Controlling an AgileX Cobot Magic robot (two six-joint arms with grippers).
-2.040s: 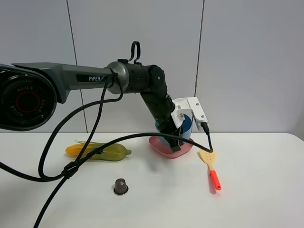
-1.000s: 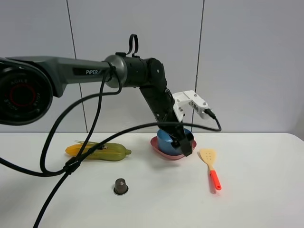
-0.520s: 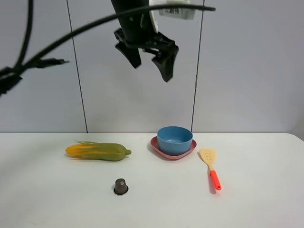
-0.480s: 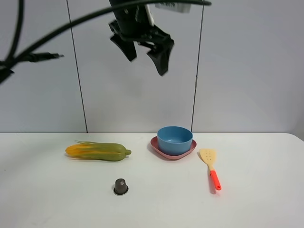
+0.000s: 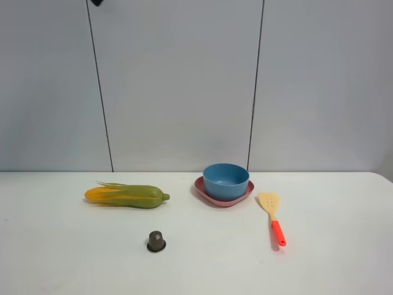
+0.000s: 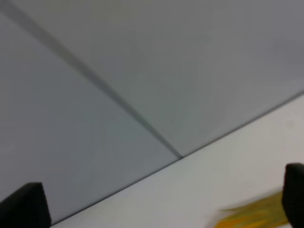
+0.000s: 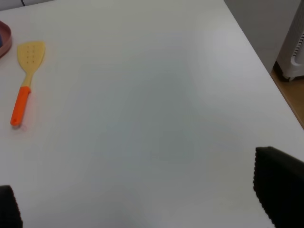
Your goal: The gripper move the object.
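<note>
The light-blue bowl [image 5: 226, 179] stands upright in the pink plate [image 5: 209, 196] at the back middle of the white table. No gripper touches it. In the exterior view only a small black bit of the left arm [image 5: 96, 2] shows at the top edge. My left gripper [image 6: 159, 203] is open and empty, high up and facing the wall, with its fingertips [image 6: 24, 205] far apart. My right gripper [image 7: 142, 199] is open and empty over bare table to the right of the spatula. Only a small bit of the bowl shows in the right wrist view.
A corn cob [image 5: 126, 196] lies left of the plate, and its tip shows in the left wrist view [image 6: 251, 216]. A small dark capsule [image 5: 156, 241] stands in front. A yellow spatula with an orange handle [image 5: 273, 218] [image 7: 26, 76] lies right of the plate. The right wrist view shows the plate's rim [image 7: 4, 38] and the table's right edge [image 7: 259, 57].
The left arm let go of the bowl on the pink plate, then rose up and left, out of the exterior view. The bowl has stayed put.
</note>
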